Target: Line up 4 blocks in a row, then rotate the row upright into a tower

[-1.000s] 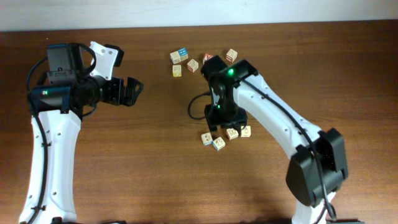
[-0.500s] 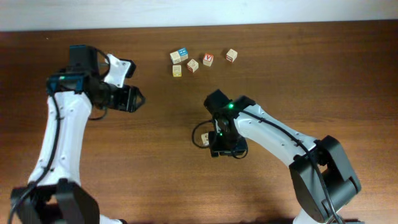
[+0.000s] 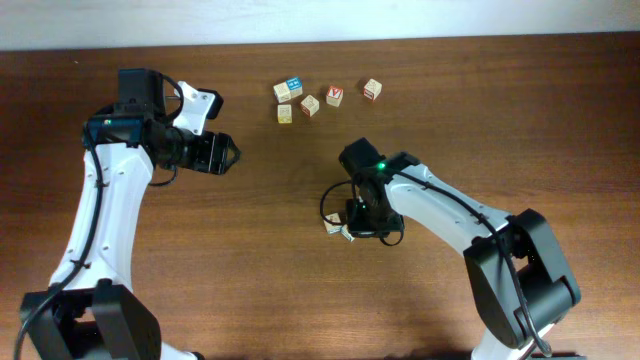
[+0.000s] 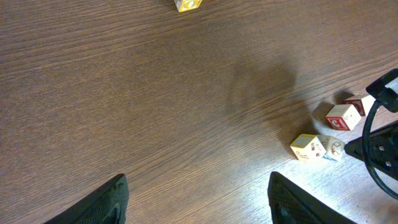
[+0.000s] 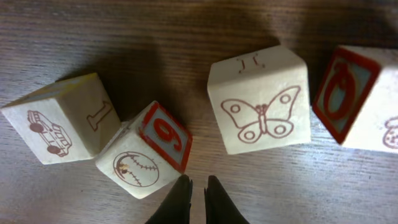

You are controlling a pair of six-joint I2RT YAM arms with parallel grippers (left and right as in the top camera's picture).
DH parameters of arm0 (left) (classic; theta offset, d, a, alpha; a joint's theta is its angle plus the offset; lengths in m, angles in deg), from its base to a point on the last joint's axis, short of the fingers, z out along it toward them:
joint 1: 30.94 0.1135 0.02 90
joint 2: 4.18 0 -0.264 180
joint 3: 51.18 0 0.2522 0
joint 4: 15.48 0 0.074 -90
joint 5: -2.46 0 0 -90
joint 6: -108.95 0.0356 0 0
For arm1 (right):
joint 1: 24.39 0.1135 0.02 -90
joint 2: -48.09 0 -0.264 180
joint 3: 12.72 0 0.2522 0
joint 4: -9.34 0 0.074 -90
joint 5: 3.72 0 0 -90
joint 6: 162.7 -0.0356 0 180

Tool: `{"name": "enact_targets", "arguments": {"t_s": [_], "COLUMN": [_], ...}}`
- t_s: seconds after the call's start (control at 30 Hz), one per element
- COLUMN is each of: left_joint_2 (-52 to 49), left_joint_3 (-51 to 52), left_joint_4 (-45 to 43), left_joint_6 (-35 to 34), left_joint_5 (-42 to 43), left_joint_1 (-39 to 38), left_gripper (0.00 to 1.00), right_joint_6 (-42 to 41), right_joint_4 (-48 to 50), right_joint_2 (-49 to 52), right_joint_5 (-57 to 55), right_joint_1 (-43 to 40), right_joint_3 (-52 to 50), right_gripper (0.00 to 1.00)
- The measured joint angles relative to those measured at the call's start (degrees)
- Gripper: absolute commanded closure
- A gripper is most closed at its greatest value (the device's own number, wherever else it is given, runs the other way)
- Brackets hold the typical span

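Square-edged wooden blocks (image 5: 258, 102) rest on grained table (image 5: 186, 37); right jaws pinched together empty, left jaws wide.

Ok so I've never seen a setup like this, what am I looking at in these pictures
Two white robot arms stand at a brown wooden table. One picture looks down from above; the other two come from a camera on each wrist. The left hand is open and empty. The right hand is shut on nothing, close by four small pale wooden picture cubes: car, baseball, butterfly, one red-framed. Six more small wooden cubes lie farther back.
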Motion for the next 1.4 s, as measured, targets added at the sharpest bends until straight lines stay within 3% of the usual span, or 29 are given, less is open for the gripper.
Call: {"name": "enact_targets", "arguments": {"t_s": [0.57, 0.63, 0.67, 0.77, 0.87, 1.07, 1.4], "left_joint_2": [0.0, 0.0, 0.0, 0.0, 0.0, 0.0, 0.0], "left_joint_3": [0.0, 0.0, 0.0, 0.0, 0.0, 0.0, 0.0], "left_joint_4": [-0.35, -0.33, -0.33, -0.26, -0.42, -1.05, -1.01], "left_joint_6": [-0.15, -0.15, -0.15, -0.17, -0.2, -0.2, -0.2], "left_joint_5": [0.0, 0.0, 0.0, -0.02, 0.0, -0.04, -0.04], "left_joint_1": [-1.66, -1.66, -1.66, -1.66, -1.66, -1.66, -1.66], "left_gripper": [0.21, 0.18, 0.09, 0.01, 0.01, 0.01, 0.01], "right_joint_6": [8.85, 9.25, 10.34, 11.06, 10.34, 2.75, 1.27], "right_joint_4": [3.58, 3.65, 2.95, -3.23, -10.71, -3.76, 0.13], "right_joint_2": [0.04, 0.04, 0.04, 0.31, -0.57, -0.24, 2.89], "right_joint_5": [7.15, 7.72, 8.46, 9.05, 9.64, 9.84, 9.84], "right_joint_1": [-1.38, -1.38, -1.55, -2.4, -2.25, 2.62, 1.09], "right_joint_3": [0.0, 0.0, 0.13, 4.72, 7.87, 1.44, 1.18], "right_gripper": [0.89, 0.92, 0.95, 0.96, 0.96, 0.96, 0.96]}}
